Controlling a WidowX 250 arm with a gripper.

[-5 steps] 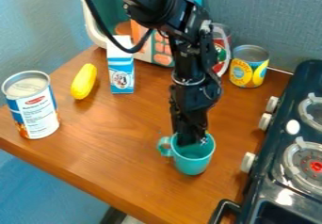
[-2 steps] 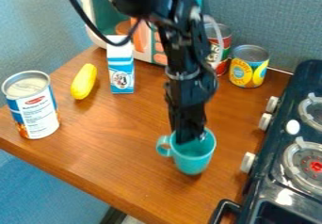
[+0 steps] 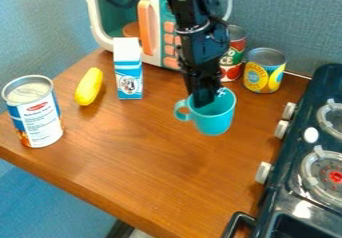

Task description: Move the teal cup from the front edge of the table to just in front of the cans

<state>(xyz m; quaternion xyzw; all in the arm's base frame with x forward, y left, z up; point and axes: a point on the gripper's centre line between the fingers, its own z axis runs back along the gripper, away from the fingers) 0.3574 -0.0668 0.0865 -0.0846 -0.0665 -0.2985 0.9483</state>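
Observation:
The black gripper hangs right of the table's middle, its tips down at the mouth of a turquoise mug. It is shut on the mug's wall near the back left of the rim. Upright, with its handle to the left, the mug appears raised off the wood, though its height is hard to judge. Behind it stand a red and green can and a yellow can. A blue and white carton is to the left of the arm.
A yellow squash-like toy and a large white-labelled can are on the left of the wooden table. At the back is a toy microwave. The dark stove, with white knobs, runs along the right.
The gripper and the mug have moved together toward the back of the table, up in the view. The red and green can behind and the microwave front show more fully now.

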